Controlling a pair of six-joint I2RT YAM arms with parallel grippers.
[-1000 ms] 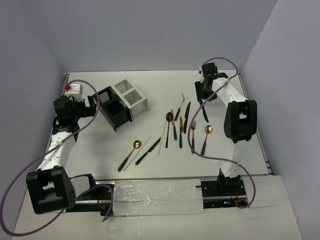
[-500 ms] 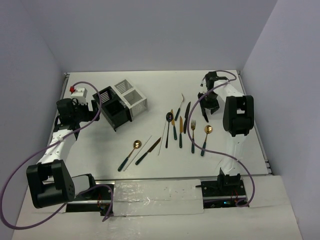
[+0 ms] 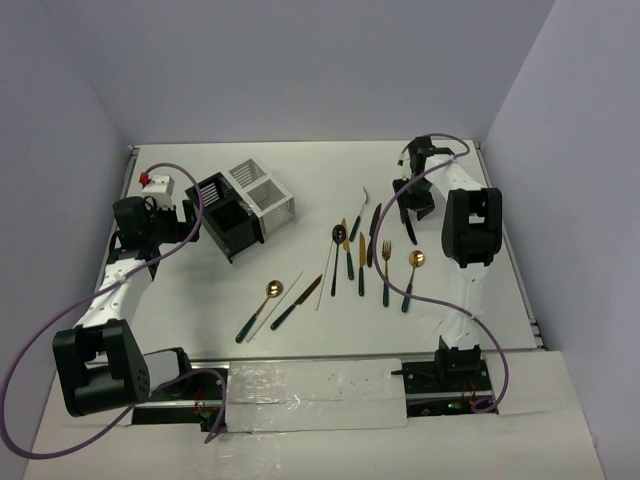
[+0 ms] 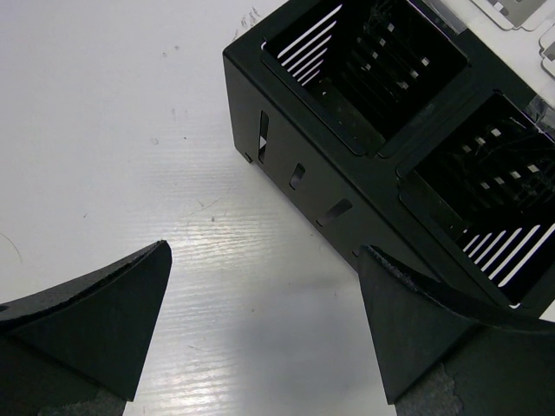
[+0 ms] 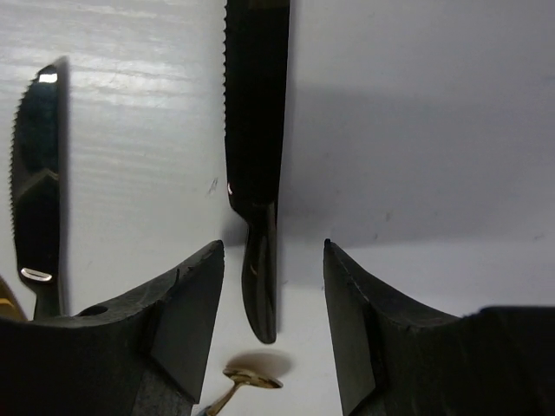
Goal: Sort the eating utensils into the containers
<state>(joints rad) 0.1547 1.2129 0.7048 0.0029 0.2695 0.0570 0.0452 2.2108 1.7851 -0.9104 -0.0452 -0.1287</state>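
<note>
The black caddy (image 3: pixel 228 215) and the white caddy (image 3: pixel 263 190) stand joined at the back left. My left gripper (image 3: pixel 192 222) is open and empty just left of the black caddy (image 4: pixel 347 156), its fingers (image 4: pixel 104 321) over bare table. The utensils lie spread at centre right: a gold spoon (image 3: pixel 262 308), a black knife (image 3: pixel 297 302), thin chopsticks (image 3: pixel 325 278), a black spoon (image 3: pixel 336 256), a fork (image 3: pixel 385 270) and another gold spoon (image 3: pixel 411 276). My right gripper (image 3: pixel 411 208) is open, low over a black knife (image 5: pixel 257 165). Its fingers (image 5: pixel 186 321) stand either side of the handle, apart from it.
A second black serrated knife (image 5: pixel 36 199) lies just left of the right gripper, and a gold spoon head (image 5: pixel 251 379) lies below the fingers. A small white box (image 3: pixel 157 182) sits on the left arm's wrist. The raised table edge (image 3: pixel 505 230) runs close on the right.
My right gripper has come from the far back edge toward me and down over the black knife. My left gripper dropped slightly beside the black caddy, then stayed still.
</note>
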